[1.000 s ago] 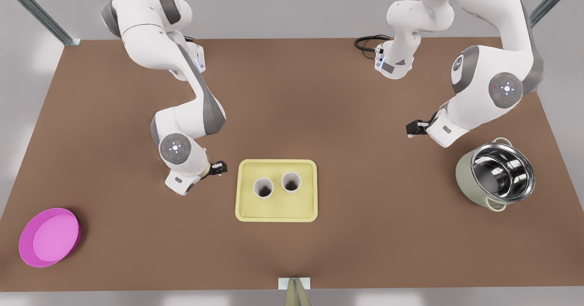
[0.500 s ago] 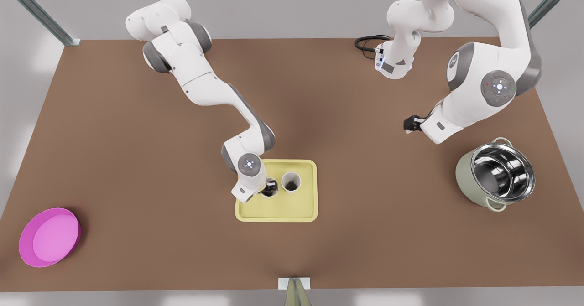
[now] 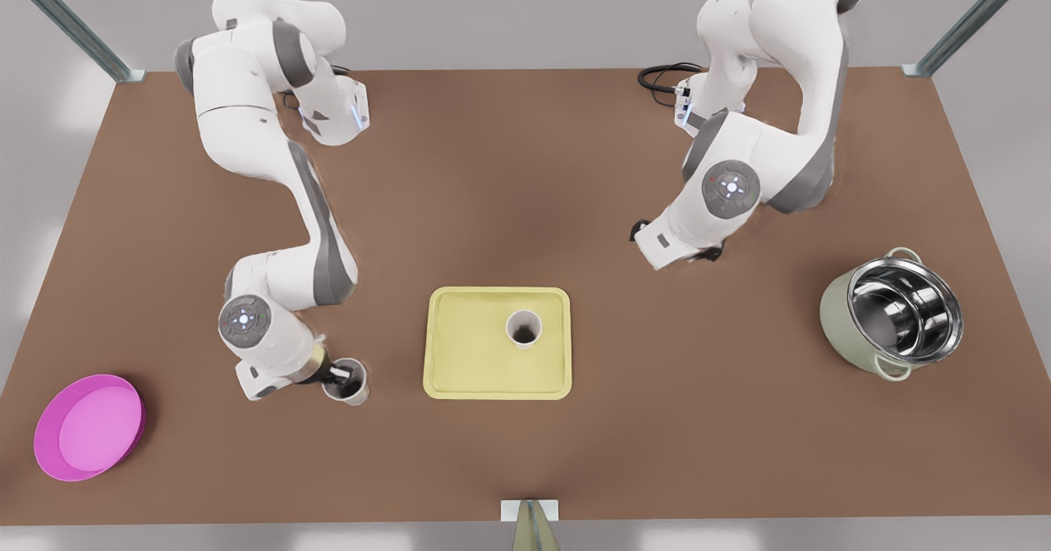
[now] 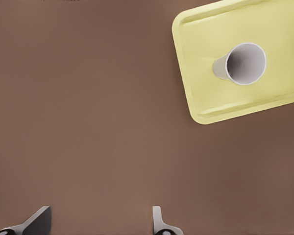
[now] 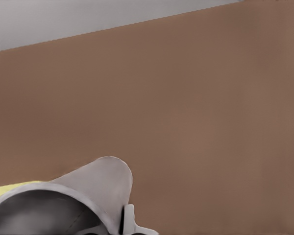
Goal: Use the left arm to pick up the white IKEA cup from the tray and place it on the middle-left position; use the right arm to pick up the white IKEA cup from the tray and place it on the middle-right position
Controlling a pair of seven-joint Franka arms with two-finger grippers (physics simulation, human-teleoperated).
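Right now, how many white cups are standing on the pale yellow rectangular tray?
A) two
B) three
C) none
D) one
D: a single white cup stands on the pale yellow tray; the other white cup is off the tray, held by the right gripper.

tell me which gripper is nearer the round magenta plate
Right. The right gripper, holding a white cup, sits between the round magenta plate and pale yellow tray; the left gripper hangs beyond the tray.
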